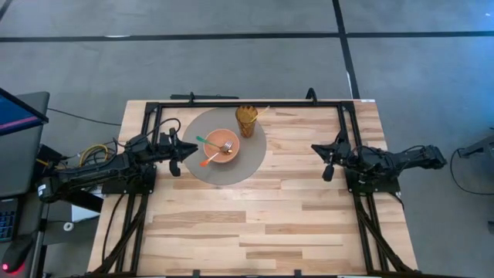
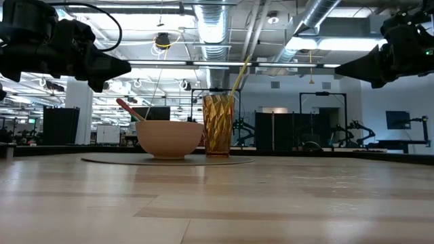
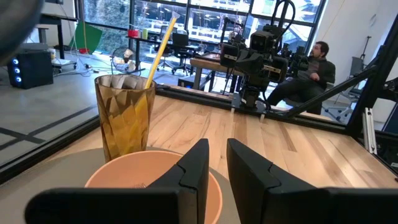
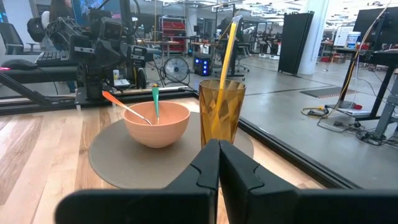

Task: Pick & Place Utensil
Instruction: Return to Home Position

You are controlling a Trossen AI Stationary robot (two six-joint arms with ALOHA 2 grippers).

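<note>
We see orange bowl (image 1: 222, 146) on gray mat (image 1: 251, 162), upper centre, holding green spoon (image 1: 204, 140) and orange fork (image 1: 211, 158), brown cup (image 1: 246, 120) beside with yellow utensil (image 1: 261, 112), left gripper (image 3: 217, 144) slightly parted, right gripper (image 4: 219, 144) pressed together.

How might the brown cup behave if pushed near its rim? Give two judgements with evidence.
Probably apt to tip: the brown cup stands tall and narrow on the gray mat. It likely stays rigid, since its faceted wall looks like hard plastic. The yellow utensil leaning out would probably shift.
</note>
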